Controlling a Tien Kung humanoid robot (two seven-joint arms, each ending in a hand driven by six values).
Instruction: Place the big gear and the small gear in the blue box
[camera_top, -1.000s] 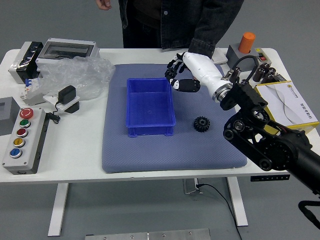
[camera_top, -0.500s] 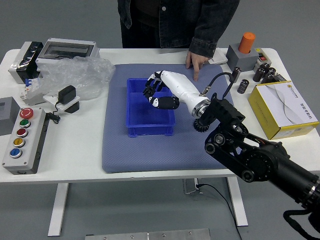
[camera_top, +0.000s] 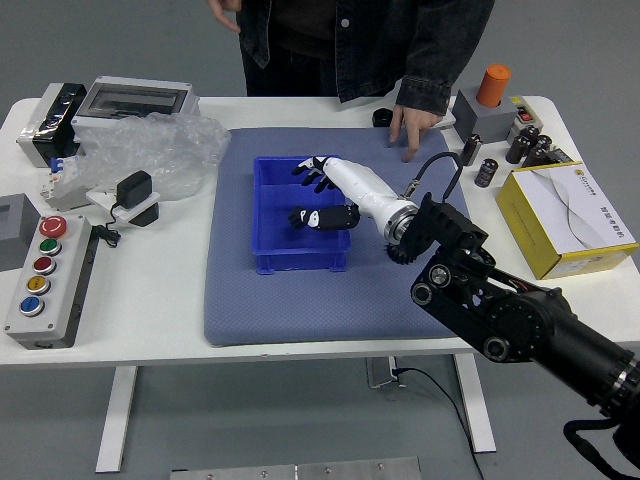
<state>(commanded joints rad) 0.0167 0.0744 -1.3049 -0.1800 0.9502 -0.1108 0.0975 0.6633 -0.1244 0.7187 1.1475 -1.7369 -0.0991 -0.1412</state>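
Note:
My right hand (camera_top: 310, 193) is over the blue box (camera_top: 262, 262), palm side down, its fingers spread and no object visible between them. The hand hides part of the box, so I cannot tell whether a gear lies under it. A dark toothed gear (camera_top: 399, 256) is on the blue-grey mat right of the box, partly covered by my right wrist. A small black round piece (camera_top: 382, 117) sits at the mat's far edge beside a person's hand; whether it is a gear I cannot tell. My left hand is out of view.
At the far side a person (camera_top: 408, 60) rests one hand (camera_top: 412, 125) on the mat's far edge. On the left are a button panel (camera_top: 45, 290) and a plastic bag (camera_top: 150, 150). A yellow box (camera_top: 570, 215) and an orange-topped block (camera_top: 482, 112) stand right.
My right hand moved left from beyond the box's far right corner to over the box, and its fingers have opened. The person's hand came onto the mat, and the black round piece now shows.

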